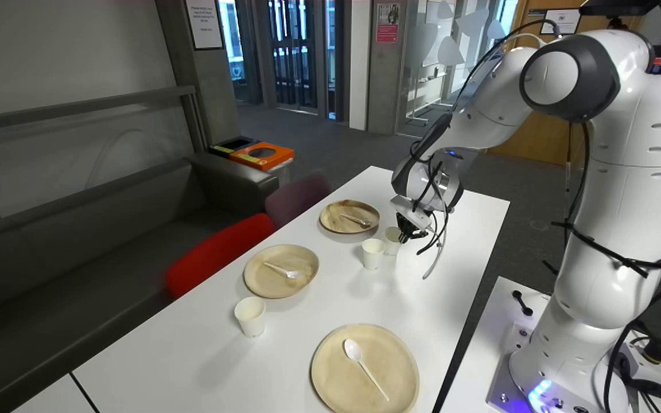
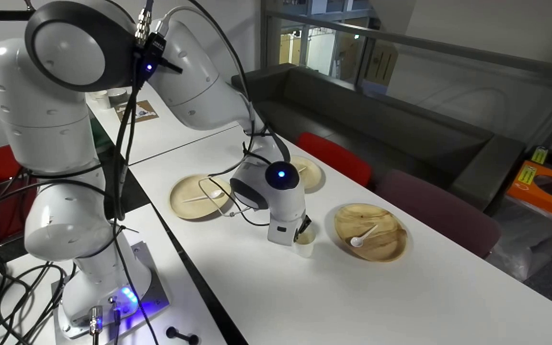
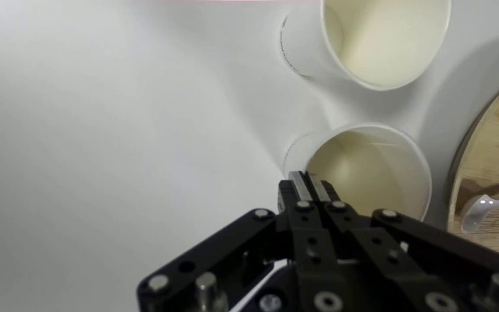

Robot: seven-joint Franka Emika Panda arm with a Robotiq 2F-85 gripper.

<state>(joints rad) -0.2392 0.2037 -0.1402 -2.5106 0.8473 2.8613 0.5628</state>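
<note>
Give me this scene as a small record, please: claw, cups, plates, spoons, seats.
Gripper: closed, seemingly pinching the first cup by its rim
Second cup: close by, a gap between the two
Third cup: standing farther off
Plates: three, round, wooden-looking
Spoons: three, pale, one on each plate
Table: white
Red chair: at its edge, near a purple chair
Dark sofa: behind the chairs

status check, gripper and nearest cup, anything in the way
Gripper shut at a paper cup, can't tell if gripping. Cup upright on white table. Possible snag: another paper cup close beside it.
</note>
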